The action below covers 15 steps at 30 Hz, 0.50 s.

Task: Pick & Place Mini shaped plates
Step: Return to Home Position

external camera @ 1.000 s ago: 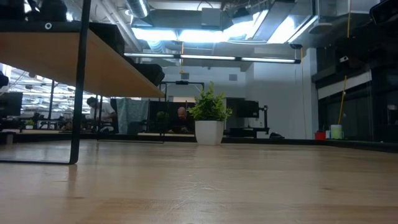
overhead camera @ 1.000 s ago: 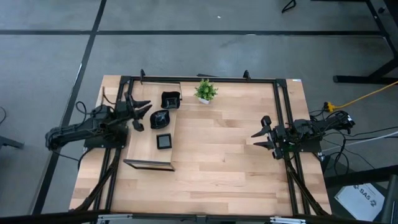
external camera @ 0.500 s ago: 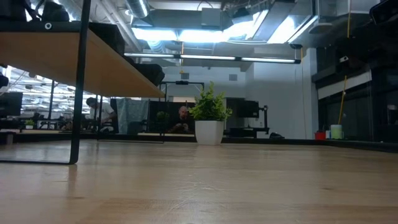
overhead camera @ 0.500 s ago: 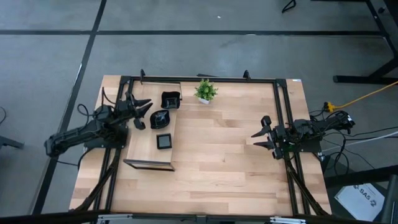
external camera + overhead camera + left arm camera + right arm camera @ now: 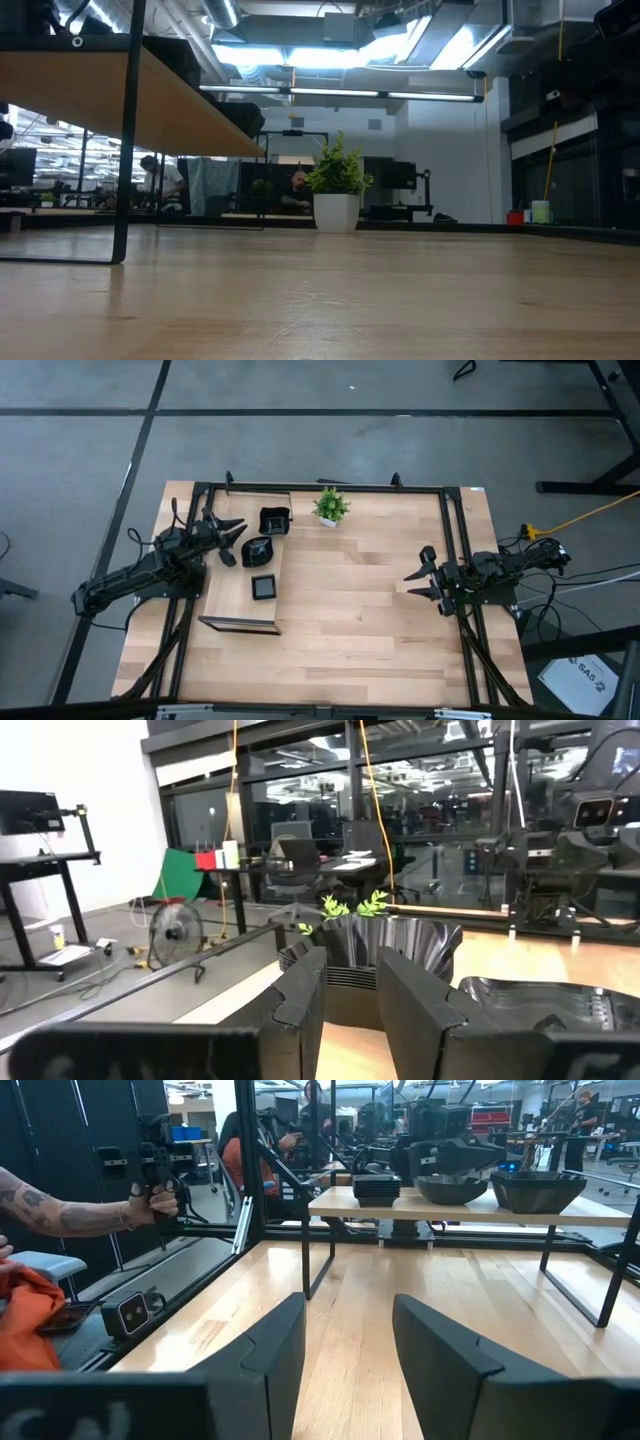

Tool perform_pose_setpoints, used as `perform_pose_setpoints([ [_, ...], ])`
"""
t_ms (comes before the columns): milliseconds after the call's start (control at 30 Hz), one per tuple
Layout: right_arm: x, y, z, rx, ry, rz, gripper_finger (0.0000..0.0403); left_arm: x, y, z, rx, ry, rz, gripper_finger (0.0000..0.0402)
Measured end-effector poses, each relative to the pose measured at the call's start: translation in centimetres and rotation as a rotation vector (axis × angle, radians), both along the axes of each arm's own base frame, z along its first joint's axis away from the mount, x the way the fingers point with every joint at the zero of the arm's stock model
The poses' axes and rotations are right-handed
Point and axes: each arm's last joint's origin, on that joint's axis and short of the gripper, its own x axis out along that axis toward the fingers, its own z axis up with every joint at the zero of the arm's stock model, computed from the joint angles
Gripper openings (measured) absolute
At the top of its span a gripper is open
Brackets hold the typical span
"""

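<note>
Stacks of mini shaped plates point(image 5: 258, 549) form a far-to-near row on the left shelf point(image 5: 232, 602). Left arm point(image 5: 135, 573) angles toward them, jaws apart, empty; right arm point(image 5: 482, 571) waits right, jaws apart.

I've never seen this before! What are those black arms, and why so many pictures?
It is a robot with two arms at a wooden table. One picture looks down from above, one looks across the tabletop, two come from cameras on the wrists. Each arm ends in a gripper, like two fingers. The left gripper is at the shelf; the right gripper waits across the table. Both are open and empty. Three piles of black plates sit on the shelf, a small plant near it.
</note>
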Motion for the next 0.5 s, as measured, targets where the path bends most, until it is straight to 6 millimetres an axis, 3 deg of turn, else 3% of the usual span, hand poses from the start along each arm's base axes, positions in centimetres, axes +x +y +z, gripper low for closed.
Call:
perform_pose_setpoints([
  [500,0.00,0.00,0.00,0.000,0.000,0.000,0.0152,0.02,-0.03,0.00,-0.096,-0.055,-0.020,0.0086],
])
